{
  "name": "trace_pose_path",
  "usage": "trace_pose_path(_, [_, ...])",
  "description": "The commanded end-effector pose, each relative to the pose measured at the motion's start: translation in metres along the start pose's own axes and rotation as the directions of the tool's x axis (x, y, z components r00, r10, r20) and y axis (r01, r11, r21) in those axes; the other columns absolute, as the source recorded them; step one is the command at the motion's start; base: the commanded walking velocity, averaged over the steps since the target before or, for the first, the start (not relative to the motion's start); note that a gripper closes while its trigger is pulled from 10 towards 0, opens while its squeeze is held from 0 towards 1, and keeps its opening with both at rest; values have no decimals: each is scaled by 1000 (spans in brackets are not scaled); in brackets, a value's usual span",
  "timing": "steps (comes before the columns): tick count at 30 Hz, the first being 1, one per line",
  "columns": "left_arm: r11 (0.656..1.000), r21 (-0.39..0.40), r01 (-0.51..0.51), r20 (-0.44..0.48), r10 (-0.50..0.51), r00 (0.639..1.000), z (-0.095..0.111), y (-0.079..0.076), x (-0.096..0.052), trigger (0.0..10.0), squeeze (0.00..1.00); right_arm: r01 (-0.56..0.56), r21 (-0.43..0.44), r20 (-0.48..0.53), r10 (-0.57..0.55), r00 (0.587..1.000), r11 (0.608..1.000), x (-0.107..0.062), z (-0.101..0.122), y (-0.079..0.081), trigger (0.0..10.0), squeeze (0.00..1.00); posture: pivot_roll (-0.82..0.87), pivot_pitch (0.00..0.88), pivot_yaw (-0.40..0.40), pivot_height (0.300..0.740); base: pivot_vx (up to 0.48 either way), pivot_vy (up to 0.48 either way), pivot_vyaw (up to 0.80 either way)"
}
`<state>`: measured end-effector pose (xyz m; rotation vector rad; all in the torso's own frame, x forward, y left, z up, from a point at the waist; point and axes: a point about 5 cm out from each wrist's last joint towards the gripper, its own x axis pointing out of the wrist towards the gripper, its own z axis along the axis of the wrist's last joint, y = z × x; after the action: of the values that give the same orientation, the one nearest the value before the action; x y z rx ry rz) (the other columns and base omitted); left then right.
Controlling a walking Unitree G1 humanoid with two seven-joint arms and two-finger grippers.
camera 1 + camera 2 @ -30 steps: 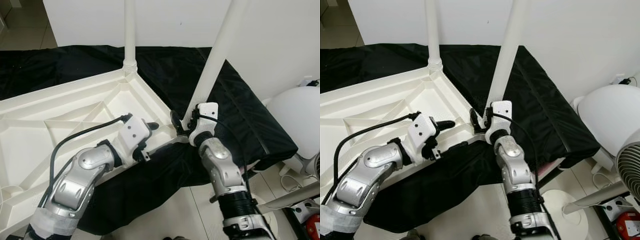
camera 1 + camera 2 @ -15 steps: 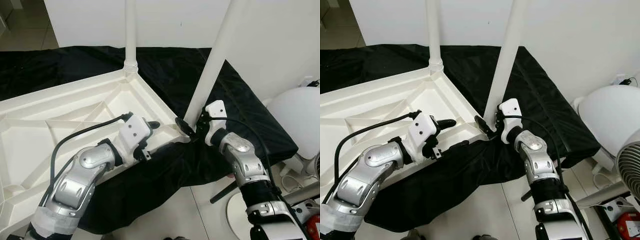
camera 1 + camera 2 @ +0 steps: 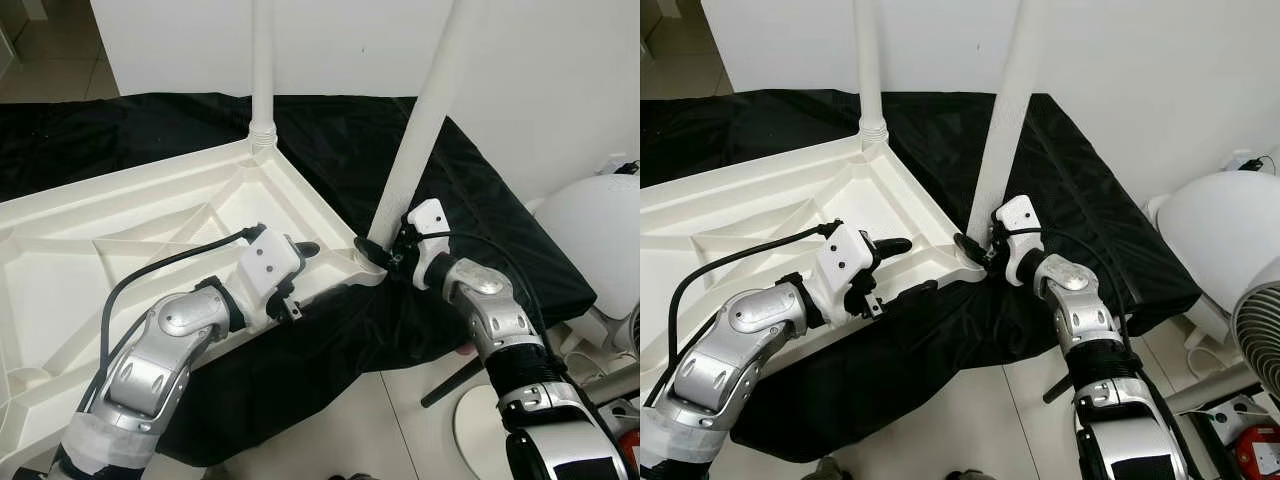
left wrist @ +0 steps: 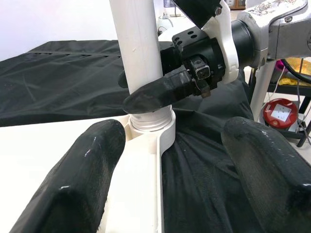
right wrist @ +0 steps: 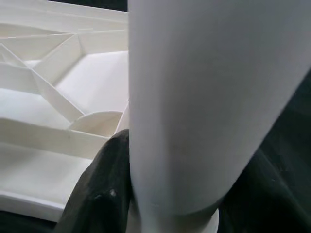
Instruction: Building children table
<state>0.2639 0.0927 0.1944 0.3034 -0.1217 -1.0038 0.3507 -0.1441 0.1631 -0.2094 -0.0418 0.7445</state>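
I'm holding the right end effector [image 3: 385, 255] clamped around the base of the near table leg [image 3: 425, 115], right where the white tube meets its corner socket [image 4: 151, 127] on the upturned tabletop [image 3: 110, 235]. The leg's long axis is rising steeply from that corner, tipped a little to my right, so it reads to me as not yet square in the socket. The tabletop is lying ribs-up on a black cloth [image 3: 480, 215] with this corner at the cloth's near edge.

I'm keeping the left end effector [image 3: 300, 268] just beside the same corner, its fingers [image 4: 90, 182] spread apart astride the tabletop rim and pointing straight at the leg base; nothing is gripped between them. The right arm is the one on the leg, the left is near enough to brace the rim.

A far leg [image 3: 262, 60] is already standing upright in the back corner, well apart. To my right there is open floor, but a white fan [image 3: 595, 230] is standing near, so I am judging the room for swinging the elbow as limited.
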Motion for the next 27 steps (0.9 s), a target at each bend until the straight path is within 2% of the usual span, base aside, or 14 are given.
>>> trace_pose_path(1, [1000, -7, -13, -3, 13, 1000, 0, 0, 1, 10000, 0, -11, 17, -50, 11, 999, 1000, -5, -12, 5, 10000, 0, 130, 89, -62, 740, 0, 0, 0])
trace_pose_path(7, [1000, -9, -19, -6, 19, 1000, -1, 0, 0, 10000, 0, 42, 63, -39, -40, 998, 997, -11, -14, 5, 10000, 0, 127, 87, -65, 740, 0, 0, 0])
trace_pose_path(8, [1000, -11, -20, -6, 20, 1000, -1, -1, -1, 10000, 0, 105, 86, -32, -102, 994, 991, -12, -13, 5, 10000, 0, 119, 92, -62, 740, 0, 0, 0])
trace_pose_path(9, [1000, -14, -20, -7, 20, 1000, -2, -1, 0, 10000, 0, 210, 130, -40, -206, 978, 969, -12, -14, 4, 10000, 0, 116, 94, -62, 740, 0, 0, 0])
trace_pose_path(12, [1000, -16, -20, -7, 20, 1000, -2, -1, 0, 10000, 0, 290, 160, -52, -285, 957, 944, -12, -14, 4, 10000, 0, 114, 92, -62, 740, 0, 0, 0])
trace_pose_path(13, [1000, -18, -21, -5, 21, 1000, -2, -1, 1, 10000, 0, 371, 191, -69, -365, 929, 909, -12, -14, 4, 10000, 0, 113, 94, -62, 740, 0, 0, 0])
trace_pose_path(15, [1000, -19, -21, -5, 21, 1000, -2, -1, 1, 10000, 0, 415, 208, -81, -407, 910, 886, -13, -15, 5, 10000, 0, 112, 92, -61, 740, 0, 0, 0])
trace_pose_path(17, [1000, -19, -21, -5, 21, 1000, -2, -1, 1, 10000, 0, 415, 208, -81, -407, 910, 886, -13, -15, 5, 10000, 0, 112, 92, -61, 740, 0, 0, 0])
trace_pose_path(20, [1000, -21, -21, -3, 21, 1000, -2, 0, 2, 10000, 0, 548, 238, -92, -543, 834, 802, -8, -13, 15, 10000, 0, 106, 93, -58, 740, 0, 0, 0])
trace_pose_path(21, [1000, -21, -21, -3, 21, 1000, -2, 0, 2, 10000, 0, 548, 238, -92, -543, 834, 802, -8, -13, 15, 10000, 0, 106, 93, -58, 740, 0, 0, 0])
trace_pose_path(22, [1000, -20, -21, -2, 21, 1000, -2, 0, 2, 10000, 0, 597, 243, -98, -593, 799, 765, -6, -13, 20, 10000, 0, 106, 91, -61, 740, 0, 0, 0])
trace_pose_path(25, [1000, -20, -21, -2, 21, 1000, -2, 0, 2, 10000, 0, 597, 243, -98, -593, 799, 765, -6, -13, 20, 10000, 0, 106, 91, -61, 740, 0, 0, 0])
trace_pose_path(26, [1000, -20, -20, -1, 20, 1000, -2, 0, 3, 10000, 0, 636, 252, -108, -632, 768, 730, -5, -13, 24, 10000, 0, 107, 92, -60, 740, 0, 0, 0])
trace_pose_path(27, [1000, -20, -20, -1, 20, 1000, -2, 0, 3, 10000, 0, 636, 252, -108, -632, 768, 730, -5, -13, 24, 10000, 0, 107, 92, -60, 740, 0, 0, 0])
